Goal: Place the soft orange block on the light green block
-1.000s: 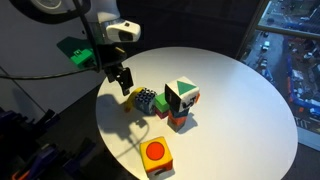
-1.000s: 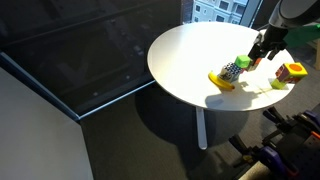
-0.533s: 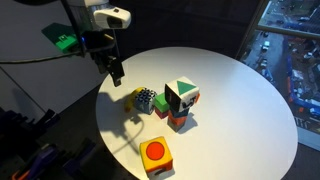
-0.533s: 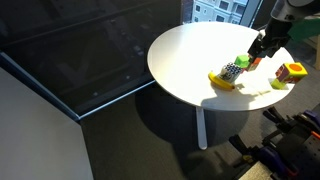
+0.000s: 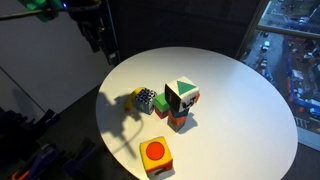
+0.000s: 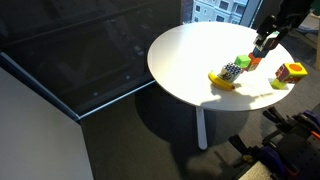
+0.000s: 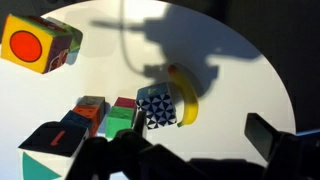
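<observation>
The soft orange block [image 5: 155, 153] with its red circle sits near the round white table's front edge. It also shows in the wrist view [image 7: 30, 45] and in an exterior view [image 6: 293, 71]. The light green block [image 6: 280, 84] touches it from below, and only a lime sliver [image 5: 151, 171] shows. I cannot tell whether the orange block rests fully on it. My gripper [image 5: 100, 40] hangs high above the table's far left edge, well away from both blocks. It is open and empty, its fingers [image 7: 266, 135] wide apart.
A cluster lies mid-table: a yellow curved piece [image 7: 183, 100], a black-and-white patterned cube [image 7: 155, 108], a darker green block [image 7: 122, 121], and a green-and-white triangle block [image 5: 182, 95] stacked on dark blue and red-orange blocks [image 5: 178, 122]. The table [image 5: 240, 90] ends at a dark wall and window.
My gripper has risen higher above the table and drawn back up toward the far left. It stayed open and empty. No block has moved.
</observation>
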You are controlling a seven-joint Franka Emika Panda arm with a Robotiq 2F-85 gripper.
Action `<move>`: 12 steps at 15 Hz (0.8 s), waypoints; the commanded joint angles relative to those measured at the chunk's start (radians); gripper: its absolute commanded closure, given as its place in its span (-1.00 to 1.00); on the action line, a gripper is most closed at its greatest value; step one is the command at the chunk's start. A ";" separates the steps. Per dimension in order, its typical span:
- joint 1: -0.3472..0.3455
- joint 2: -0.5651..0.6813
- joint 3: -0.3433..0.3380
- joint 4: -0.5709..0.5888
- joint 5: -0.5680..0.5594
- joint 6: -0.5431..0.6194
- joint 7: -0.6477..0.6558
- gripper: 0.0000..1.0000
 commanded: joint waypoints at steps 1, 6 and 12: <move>0.001 -0.094 -0.005 -0.013 0.011 -0.042 -0.007 -1.00; 0.002 -0.186 -0.001 -0.028 0.002 -0.062 -0.001 -1.00; -0.010 -0.306 0.002 -0.020 -0.015 -0.180 0.012 -1.00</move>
